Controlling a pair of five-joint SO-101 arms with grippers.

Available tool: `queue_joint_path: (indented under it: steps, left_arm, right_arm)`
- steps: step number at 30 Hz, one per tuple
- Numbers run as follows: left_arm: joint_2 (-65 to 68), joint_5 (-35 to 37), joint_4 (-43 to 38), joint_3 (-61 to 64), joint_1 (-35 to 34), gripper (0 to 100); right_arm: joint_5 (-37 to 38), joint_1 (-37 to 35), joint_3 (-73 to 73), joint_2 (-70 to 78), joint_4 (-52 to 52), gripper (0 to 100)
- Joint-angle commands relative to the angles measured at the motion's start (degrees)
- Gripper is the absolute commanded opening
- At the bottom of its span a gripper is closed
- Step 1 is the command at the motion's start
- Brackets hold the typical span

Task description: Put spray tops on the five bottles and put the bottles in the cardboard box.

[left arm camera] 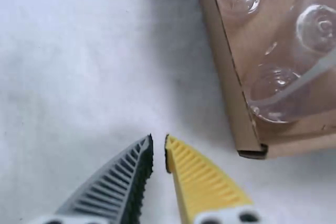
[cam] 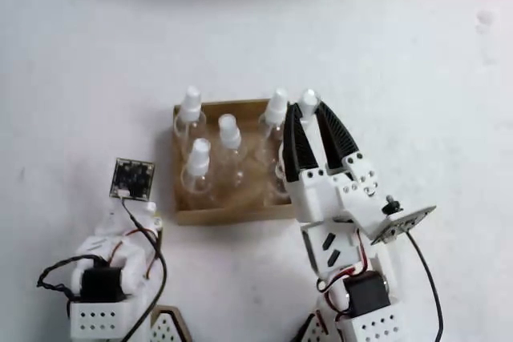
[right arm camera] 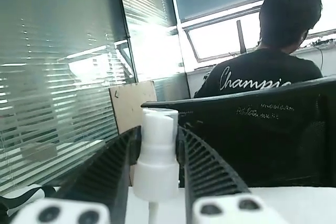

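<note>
Grey and yellow fingers, left pincer (left arm camera: 159,148): we enter it at the lower left of the high view, low over the white worktop (cam: 80,62). Its tips are drawn almost together with a sliver between them and grip nothing. It sits near the box's lower-left corner.

Brown cardboard box (cam: 232,215): centre of the high view, shallow and open-topped. It holds four bottles, each with a top fitted:
- upper-left bottle (cam: 190,114)
- lower-left bottle (cam: 197,167)
- middle bottle (cam: 230,138)
- upper-right bottle (cam: 276,114)

All four stand upright, long axis vertical, heads up.

White spray top (right arm camera: 156,161), the fifth: the black ribbed fingers of the right pincer (right arm camera: 157,129) are clenched on its collar.
- Place: in the high view it stands at the box's right wall, toward the upper right corner, just beside the upper-right bottle. The pincer covers what lies beneath, so we cannot tell whether it is inside the wall or just outside.
- Axis: upright, head up, with a thin tube running straight down from the collar.
- Nozzle: we cannot make out which way it faces.

Handling, by our judgement:
- The bottles are clear, thin-walled and apparently empty, so they should be light.
- The smooth body would likely be slippery in ribbed fingers.
- Tall and narrow, each bottle would tip at a nudge from a neighbour or the box wall.
- The stiff collar under the head is the better hold, since it takes a squeeze that the clear wall may not.
- A top that is only pushed on could part from its bottle if lifted by the head.
</note>
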Motion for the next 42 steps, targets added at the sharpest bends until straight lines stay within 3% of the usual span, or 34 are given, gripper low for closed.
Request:
queue_joint_path:
  steps: [1, 22, 42]
  left_arm:
    - [-0.48, -0.26, 0.26, 0.09, 0.75, 5]
    - [-0.48, -0.26, 0.26, 0.09, 0.75, 5]
    - [-0.48, -0.26, 0.26, 0.09, 0.75, 5]
  right_arm:
    - [-0.09, 0.66, -0.26, -0.31, 1.19, 1.6]
    - [-0.09, 0.66, -0.26, -0.40, 19.74, 1.6]
    - [-0.09, 0.66, -0.26, -0.40, 27.82, 1.6]
